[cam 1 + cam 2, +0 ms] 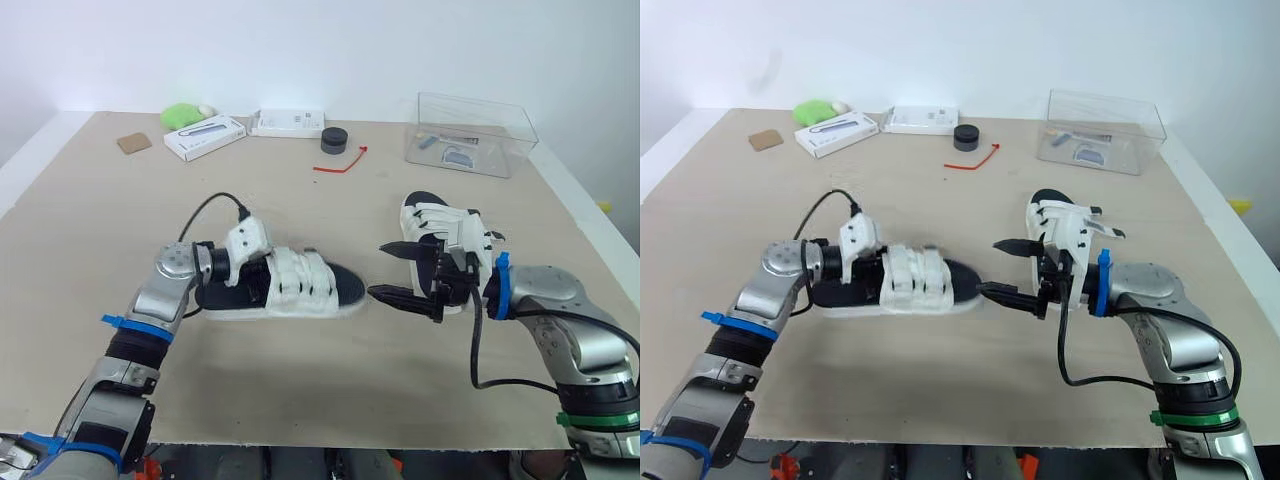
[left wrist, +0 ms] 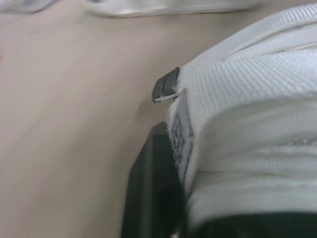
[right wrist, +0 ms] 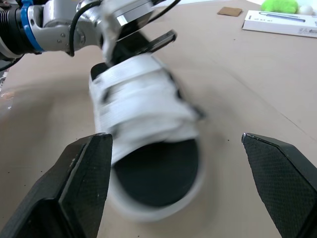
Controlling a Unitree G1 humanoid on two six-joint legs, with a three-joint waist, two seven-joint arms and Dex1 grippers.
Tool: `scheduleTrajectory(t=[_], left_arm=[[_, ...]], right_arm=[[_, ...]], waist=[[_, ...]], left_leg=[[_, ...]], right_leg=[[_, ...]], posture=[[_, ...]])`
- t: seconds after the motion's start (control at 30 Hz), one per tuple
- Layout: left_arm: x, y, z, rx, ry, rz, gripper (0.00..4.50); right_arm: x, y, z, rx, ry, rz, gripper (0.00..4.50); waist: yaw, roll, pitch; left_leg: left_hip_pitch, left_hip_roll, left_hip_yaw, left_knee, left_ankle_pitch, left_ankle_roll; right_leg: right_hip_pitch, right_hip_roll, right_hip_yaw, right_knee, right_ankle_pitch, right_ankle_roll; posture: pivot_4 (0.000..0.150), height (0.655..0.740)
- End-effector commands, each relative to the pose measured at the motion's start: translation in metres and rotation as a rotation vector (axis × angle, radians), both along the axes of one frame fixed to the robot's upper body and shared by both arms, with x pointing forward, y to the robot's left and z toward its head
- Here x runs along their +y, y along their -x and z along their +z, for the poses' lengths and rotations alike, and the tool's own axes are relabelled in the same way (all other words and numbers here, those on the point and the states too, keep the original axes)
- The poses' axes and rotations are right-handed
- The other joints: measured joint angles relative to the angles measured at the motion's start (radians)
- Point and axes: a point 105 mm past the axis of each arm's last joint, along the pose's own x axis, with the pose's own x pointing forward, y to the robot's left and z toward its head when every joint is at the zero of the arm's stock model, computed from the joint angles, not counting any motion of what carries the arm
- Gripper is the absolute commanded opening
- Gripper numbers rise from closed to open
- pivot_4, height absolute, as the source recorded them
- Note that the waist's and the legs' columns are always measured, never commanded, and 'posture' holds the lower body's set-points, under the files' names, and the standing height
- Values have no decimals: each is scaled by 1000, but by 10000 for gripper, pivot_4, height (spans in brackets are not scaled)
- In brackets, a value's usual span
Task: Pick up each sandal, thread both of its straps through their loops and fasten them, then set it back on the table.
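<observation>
The right hand (image 1: pixel 380 270) is gaping wide, pointing at the toe of one sandal (image 1: pixel 305 285) being moved by the left hand. The left hand (image 1: pixel 255 272) is holding it at its heel end. The other sandal (image 1: pixel 445 225) is lying just behind the right hand.

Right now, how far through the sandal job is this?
Nothing is clearly finished. In hand: the left sandal is held and being moved, its straps folded across, the left end effector at its heel end and the open right end effector facing its toe. Remaining: the right sandal, whose strap ends stick out loose, apparently unfastened.
</observation>
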Motion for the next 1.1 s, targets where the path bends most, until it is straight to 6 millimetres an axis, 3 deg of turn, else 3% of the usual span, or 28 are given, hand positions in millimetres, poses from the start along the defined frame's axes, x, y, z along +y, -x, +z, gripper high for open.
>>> scheduleTrajectory(t=[0.03, 0.1, 0.2, 0.33, 0.53, 0.57, 0.73, 0.83, 1.0, 1.1], left_arm=[[63, -41, 49, -115, 107, 500, 509], [96, -54, 69, -132, 202, 755, 509], [117, -60, 77, -102, 291, 922, 509], [126, -66, 64, -72, 253, 1027, 509], [128, -69, 51, -40, 250, 1051, 509], [129, -70, 51, -50, 243, 1049, 8203], [139, -67, 51, -65, 227, 1053, 30507], [135, -50, 56, -82, 248, 975, 42960], [118, -3, 45, -69, 218, 766, 44158], [106, 31, 49, -64, 232, 603, 44158]], right_arm=[[2, -1, 14, -72, -23, -26, 45000], [2, -5, 16, -84, -23, -48, 45000], [2, -11, 15, -100, -6, -67, 45000], [4, -18, 14, -103, -17, -88, 45000], [9, -24, 15, -116, -29, -89, 45000], [9, -25, 14, -120, -26, -88, 45000], [10, -26, 14, -120, -21, -81, 45000], [6, -27, 13, -113, -11, -89, 45000], [-9, -21, 0, -92, 40, -106, 45000], [-16, -14, -6, -75, 54, -107, 45000]], waist=[[0, 0, 0], [0, -1, 1], [0, 0, 1], [3, 0, 0], [3, -2, 2], [3, -2, 2], [3, -2, 2], [-1, -2, 2], [1, -2, 2], [1, -2, 1]], left_leg=[[0, 1, 0, 0, 0, 0], [-1, 3, 0, 1, 0, 0], [-1, 4, -1, 1, 1, -1], [-1, 1, -1, 1, 1, -2], [-5, -2, 0, 2, 1, -2], [-5, -2, 0, 2, 1, -2], [-5, -2, -1, 2, 1, -3], [-5, -2, 0, 2, 2, -3], [-4, -2, 0, 1, 2, -4], [-4, -2, 0, 1, 1, -4]], right_leg=[[0, 1, 0, 0, 0, 0], [-1, 2, -1, 0, 2, -2], [-1, 3, -2, 0, 3, -3], [-1, 0, -2, 0, 3, -3], [-2, -4, -2, -1, 5, 0], [-2, -4, -2, -1, 5, 0], [-2, -4, -3, 0, 5, 0], [-2, -5, -3, 0, 5, 0], [-3, -9, -3, 0, 5, -1], [-2, -10, -3, 0, 4, -1]], posture=[[1500, 7400], [1500, 7400], [1500, 7400], [1500, 7400], [1500, 7400], [1500, 7400], [1500, 7400], [1500, 7400], [1500, 7400], [1500, 7400]])
